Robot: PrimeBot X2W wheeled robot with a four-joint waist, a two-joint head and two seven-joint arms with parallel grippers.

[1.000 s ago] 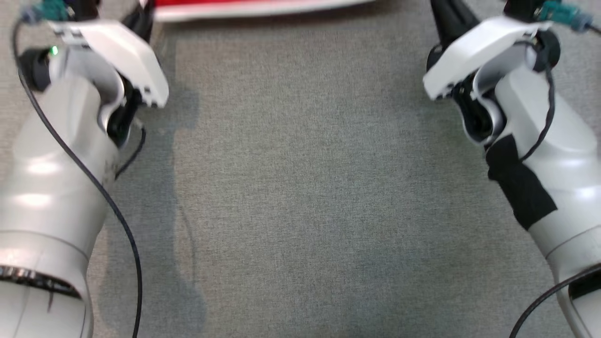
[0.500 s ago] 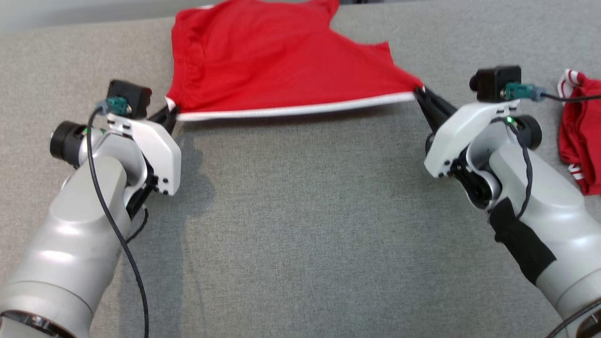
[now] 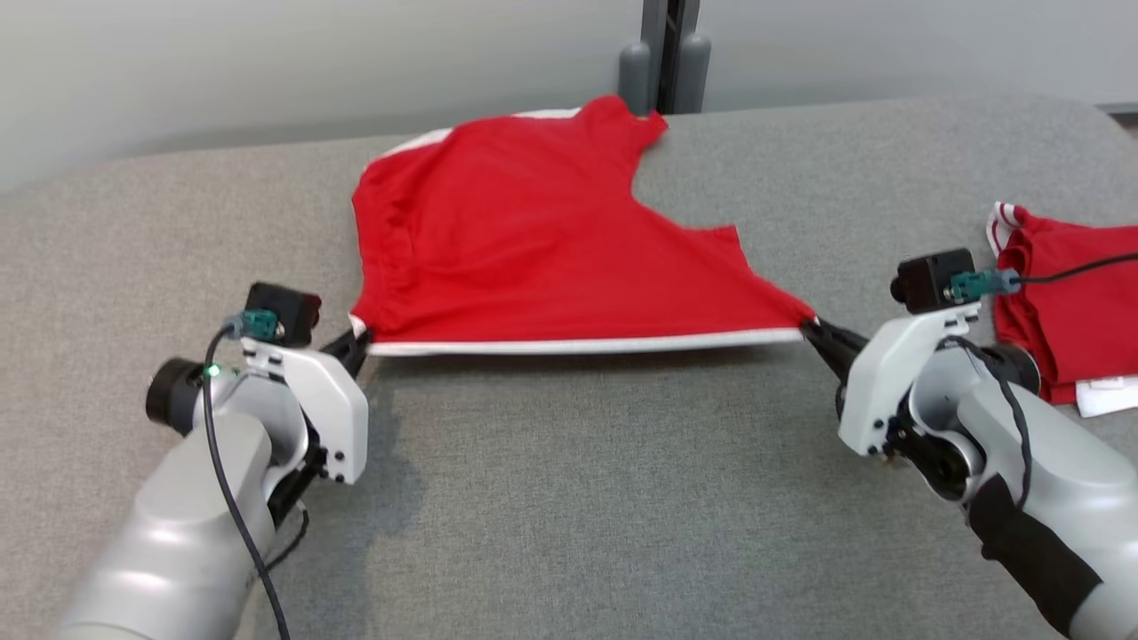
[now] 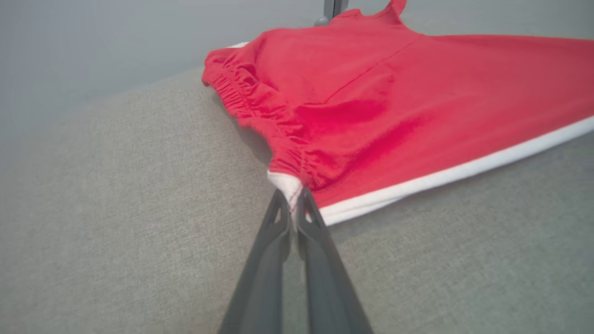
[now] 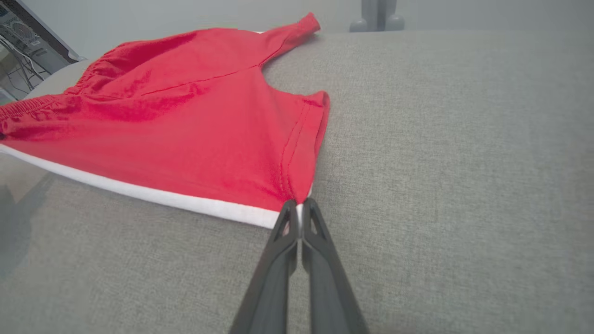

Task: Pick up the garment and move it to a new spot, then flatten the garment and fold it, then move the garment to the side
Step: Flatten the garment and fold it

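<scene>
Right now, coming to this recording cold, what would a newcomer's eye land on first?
The red garment stands out at once, spread over the far middle of the grey padded table. Its white-trimmed near edge is pulled taut between the left gripper and the right gripper, each shut on a corner. A second red garment lies folded at the table's right edge, beside the right arm.
</scene>
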